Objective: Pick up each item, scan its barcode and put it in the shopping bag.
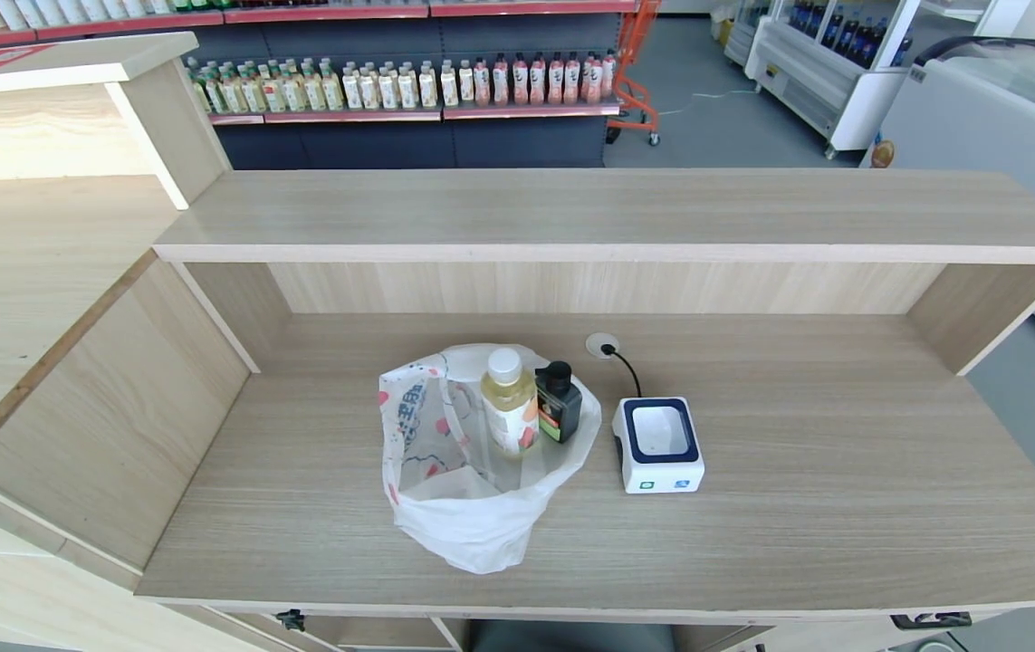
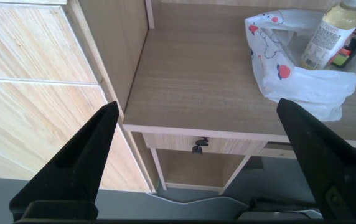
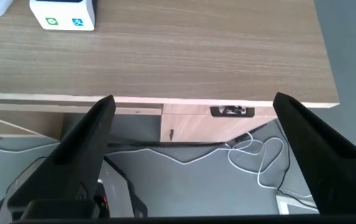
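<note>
A white plastic shopping bag stands open on the wooden counter. Inside it a pale yellow drink bottle with a white cap stands upright, and a small dark bottle stands beside it. Right of the bag sits the white barcode scanner with its dark-framed window facing up. My left gripper is open, held above and in front of the counter's front left edge, with the bag and yellow bottle farther off. My right gripper is open above the counter's front right edge, the scanner beyond it.
A black cable runs from the scanner to a round grommet at the back. A raised shelf and side walls enclose the counter. Drawer locks sit under the front edge. Loose cables lie on the floor.
</note>
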Controlling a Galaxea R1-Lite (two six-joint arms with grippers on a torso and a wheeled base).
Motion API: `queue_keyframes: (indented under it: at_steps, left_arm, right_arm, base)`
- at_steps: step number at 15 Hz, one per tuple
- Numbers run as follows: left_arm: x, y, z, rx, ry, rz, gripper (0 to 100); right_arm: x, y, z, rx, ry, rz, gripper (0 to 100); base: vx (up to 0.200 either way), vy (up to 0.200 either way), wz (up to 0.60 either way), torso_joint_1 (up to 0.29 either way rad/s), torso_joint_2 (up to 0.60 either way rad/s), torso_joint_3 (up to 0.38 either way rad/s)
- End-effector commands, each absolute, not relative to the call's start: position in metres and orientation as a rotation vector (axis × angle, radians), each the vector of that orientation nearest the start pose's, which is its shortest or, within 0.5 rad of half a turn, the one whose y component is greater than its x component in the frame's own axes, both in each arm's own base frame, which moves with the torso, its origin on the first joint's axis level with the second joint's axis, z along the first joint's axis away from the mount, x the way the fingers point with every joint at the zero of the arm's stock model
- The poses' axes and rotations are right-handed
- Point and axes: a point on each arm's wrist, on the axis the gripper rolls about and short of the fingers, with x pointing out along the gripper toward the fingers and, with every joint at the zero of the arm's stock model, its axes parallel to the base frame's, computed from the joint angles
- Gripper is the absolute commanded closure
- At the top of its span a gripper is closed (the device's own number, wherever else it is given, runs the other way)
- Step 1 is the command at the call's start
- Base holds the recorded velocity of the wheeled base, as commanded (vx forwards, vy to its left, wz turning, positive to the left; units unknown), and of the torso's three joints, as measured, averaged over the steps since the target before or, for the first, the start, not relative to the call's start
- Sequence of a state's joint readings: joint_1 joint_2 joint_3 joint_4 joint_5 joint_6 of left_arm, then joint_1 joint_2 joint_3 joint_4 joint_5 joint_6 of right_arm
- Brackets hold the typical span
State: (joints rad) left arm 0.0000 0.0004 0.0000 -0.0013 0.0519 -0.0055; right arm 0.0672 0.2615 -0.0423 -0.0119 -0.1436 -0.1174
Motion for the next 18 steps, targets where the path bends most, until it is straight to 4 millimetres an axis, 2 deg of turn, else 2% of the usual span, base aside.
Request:
queue_keyframes:
  at_steps: [1,4,10,15,18]
  left_arm:
    - [-0.0228,0.0012,0.0756,-0.006,-0.002,0.052,0]
    - [-0.0228,0.0012,0.0756,-0.006,-0.002,0.052,0]
    - [-0.0228,0.0012,0.0756,-0.006,-0.002,0.052,0]
    - [-0.0227,0.0012,0.0757,-0.011,0.000,0.052,0]
    - [-0.0228,0.0012,0.0756,-0.009,-0.002,0.052,0]
  right_arm:
    - [-0.0181,-0.0041,0.0816,-0.112,0.110,-0.054,0]
    - [-0.0164,-0.0016,0.0813,-0.045,0.076,0.049,0]
    - [-0.0168,0.0021,0.0809,-0.047,0.078,0.215,0]
    - [-0.0168,0.0021,0.0807,-0.067,0.077,0.216,0]
    - [-0.0168,0.0021,0.0807,-0.067,0.077,0.216,0]
  base:
    - [0.000,0.000,0.00,0.000,0.00,0.000]
    - [0.000,0.000,0.00,0.000,0.00,0.000]
    - [0.000,0.000,0.00,0.000,0.00,0.000]
    - [0.000,0.000,0.00,0.000,0.00,0.000]
    - [0.000,-0.200,0.00,0.006,0.00,0.001]
